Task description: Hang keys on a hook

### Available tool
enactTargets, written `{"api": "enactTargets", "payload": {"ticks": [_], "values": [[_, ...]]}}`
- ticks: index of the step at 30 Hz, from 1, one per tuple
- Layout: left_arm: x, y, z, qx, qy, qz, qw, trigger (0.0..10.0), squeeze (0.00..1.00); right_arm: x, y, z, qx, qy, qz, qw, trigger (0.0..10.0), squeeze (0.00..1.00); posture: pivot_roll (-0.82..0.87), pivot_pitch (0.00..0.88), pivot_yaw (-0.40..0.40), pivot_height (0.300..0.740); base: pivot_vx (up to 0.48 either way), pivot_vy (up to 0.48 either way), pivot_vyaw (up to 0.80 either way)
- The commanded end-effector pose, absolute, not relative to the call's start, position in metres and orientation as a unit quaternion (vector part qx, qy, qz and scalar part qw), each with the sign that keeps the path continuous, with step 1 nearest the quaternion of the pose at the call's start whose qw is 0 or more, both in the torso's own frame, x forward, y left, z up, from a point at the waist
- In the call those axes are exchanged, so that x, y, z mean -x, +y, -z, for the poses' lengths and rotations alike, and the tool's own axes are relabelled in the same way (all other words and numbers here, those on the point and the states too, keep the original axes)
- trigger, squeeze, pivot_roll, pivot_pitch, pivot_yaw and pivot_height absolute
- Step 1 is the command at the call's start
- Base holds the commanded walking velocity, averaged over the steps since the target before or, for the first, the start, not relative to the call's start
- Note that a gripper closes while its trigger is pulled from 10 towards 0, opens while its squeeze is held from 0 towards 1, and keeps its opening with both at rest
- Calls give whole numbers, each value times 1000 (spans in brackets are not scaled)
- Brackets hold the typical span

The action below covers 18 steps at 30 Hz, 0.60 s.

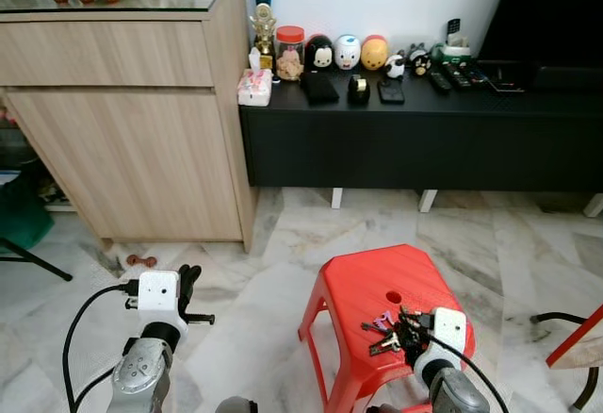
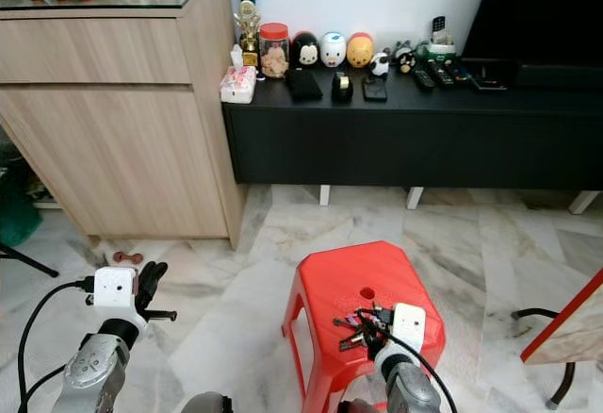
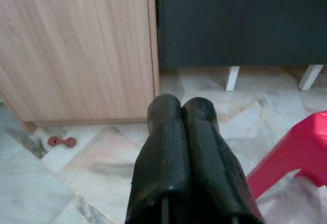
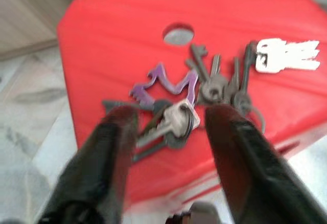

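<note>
A bunch of keys (image 4: 204,93) with a purple tag and several metal keys lies on the top of a red plastic stool (image 1: 377,286). My right gripper (image 4: 171,119) is open right above the bunch, one finger on each side of it. The keys (image 1: 384,330) sit near the stool's front edge, just in front of that gripper (image 1: 407,330). My left gripper (image 3: 181,114) is shut with nothing in it and hovers over the marble floor at the lower left, left of the stool (image 3: 301,147). I see no hook in these views.
A wooden cabinet (image 1: 122,111) stands at the back left. A black low console (image 1: 415,135) with jars, figurines and remotes runs along the wall. A small red dumbbell-shaped thing (image 1: 141,261) lies on the floor by the cabinet. Dark chair legs (image 1: 565,323) are at the right.
</note>
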State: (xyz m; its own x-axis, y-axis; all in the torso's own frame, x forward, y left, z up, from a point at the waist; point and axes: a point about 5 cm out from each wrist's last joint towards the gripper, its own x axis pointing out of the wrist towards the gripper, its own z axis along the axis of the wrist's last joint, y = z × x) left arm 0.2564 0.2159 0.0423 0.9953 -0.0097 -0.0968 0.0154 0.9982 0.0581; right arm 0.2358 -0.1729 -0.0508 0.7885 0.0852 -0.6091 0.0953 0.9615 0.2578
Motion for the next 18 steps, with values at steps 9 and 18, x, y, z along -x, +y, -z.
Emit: {"api": "enactTargets", "payload": {"ticks": [9,18], "values": [[-252,219,-49,-36,42,2,998,10000,0,-243,-167,49,-141,346,-3,927,10000,1000,222,15,-59,641,0,0,0],[-259,210,-64,-25,12,1,1000,10000,0,-250,-165,43,-142,323,-6,936,10000,569,226,82,-84,641,0,0,0]]}}
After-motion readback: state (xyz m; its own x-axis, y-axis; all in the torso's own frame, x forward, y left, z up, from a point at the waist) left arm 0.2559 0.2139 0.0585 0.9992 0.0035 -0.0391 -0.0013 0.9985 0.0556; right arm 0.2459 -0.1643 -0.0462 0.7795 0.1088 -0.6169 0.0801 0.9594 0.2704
